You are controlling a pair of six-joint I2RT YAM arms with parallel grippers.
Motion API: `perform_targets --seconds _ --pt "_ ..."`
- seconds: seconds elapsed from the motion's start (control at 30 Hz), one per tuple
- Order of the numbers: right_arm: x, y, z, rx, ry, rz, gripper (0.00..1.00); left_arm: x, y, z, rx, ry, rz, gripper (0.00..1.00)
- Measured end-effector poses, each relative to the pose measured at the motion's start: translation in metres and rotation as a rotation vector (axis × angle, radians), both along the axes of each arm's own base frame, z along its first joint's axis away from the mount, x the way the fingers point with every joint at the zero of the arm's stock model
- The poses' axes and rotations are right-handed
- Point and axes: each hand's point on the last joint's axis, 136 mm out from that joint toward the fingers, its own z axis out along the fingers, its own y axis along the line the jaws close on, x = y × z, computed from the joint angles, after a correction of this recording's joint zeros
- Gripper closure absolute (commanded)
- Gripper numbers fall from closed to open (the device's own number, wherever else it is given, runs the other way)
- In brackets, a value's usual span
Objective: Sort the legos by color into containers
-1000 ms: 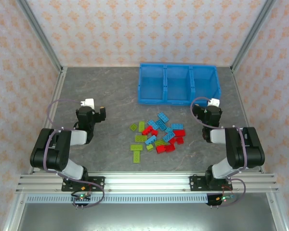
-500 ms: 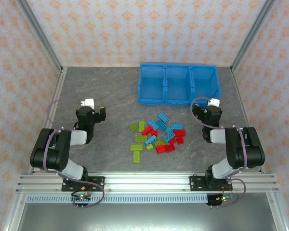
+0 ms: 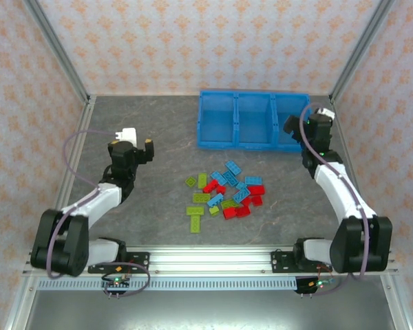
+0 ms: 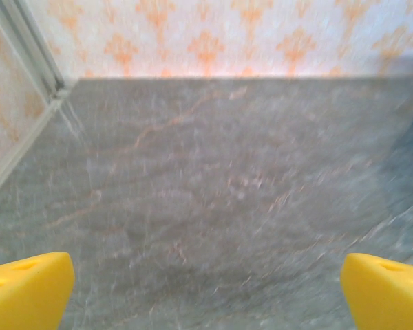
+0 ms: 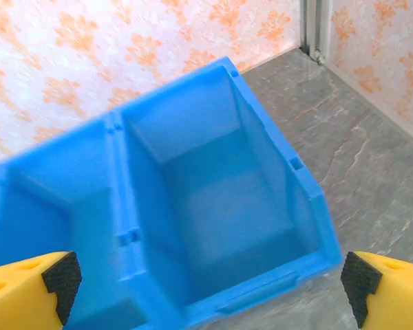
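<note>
The legos [image 3: 224, 192] lie in a loose pile on the grey table's middle: red ones [image 3: 235, 210] at the front right, light blue ones [image 3: 233, 168] toward the back, yellow-green ones [image 3: 195, 218] on the left. The containers [image 3: 234, 144] are three compartments of one blue bin at the back, all bare inside. My right gripper [image 3: 294, 128] hangs open at the bin's right end; in the right wrist view its yellow fingers [image 5: 27, 289] flank the right compartment [image 5: 275, 292]. My left gripper [image 3: 146, 147] stands open over bare table, left of the pile, nothing between its fingers [image 4: 27, 285].
Metal frame posts [image 3: 58, 48] and patterned walls close in the table on three sides. An aluminium rail [image 3: 206, 258] runs along the near edge by the arm bases. Bare table lies between the left gripper and the bin.
Both arms have unfolded from their rest pose. The right gripper has swung away from me to the bin's right end. The left gripper has lifted and shifted slightly forward.
</note>
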Motion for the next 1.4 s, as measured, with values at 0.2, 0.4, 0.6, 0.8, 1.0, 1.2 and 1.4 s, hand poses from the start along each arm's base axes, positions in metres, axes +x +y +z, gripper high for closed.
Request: perform_targets --seconds 0.2,0.4,0.6,0.8,1.0,1.2,1.4 --pt "-0.058 0.034 -0.032 0.141 0.254 0.04 0.0 -0.02 -0.037 0.082 -0.056 -0.09 -0.133 0.0" --pt "-0.129 0.071 -0.074 0.214 0.513 0.111 0.0 -0.049 -0.106 0.119 -0.005 -0.065 -0.495 0.0" --pt "-0.171 0.107 -0.122 0.177 0.744 0.21 0.08 -0.079 -0.165 0.086 0.117 0.052 -0.868 0.0" --pt "-0.162 0.139 -0.154 0.104 0.866 0.26 0.06 -0.083 -0.185 0.049 0.163 0.131 -1.006 0.0" --pt "-0.123 0.148 -0.159 0.023 0.831 0.262 0.05 -0.089 -0.183 0.012 0.175 0.2 -1.023 0.0" --pt "-0.112 0.152 -0.187 -0.033 0.887 0.287 0.05 -0.089 -0.182 0.005 0.187 0.195 -1.024 0.0" --pt "-0.102 0.16 -0.199 -0.036 0.894 0.308 0.13 -0.088 -0.183 0.006 0.188 0.183 -1.022 0.0"
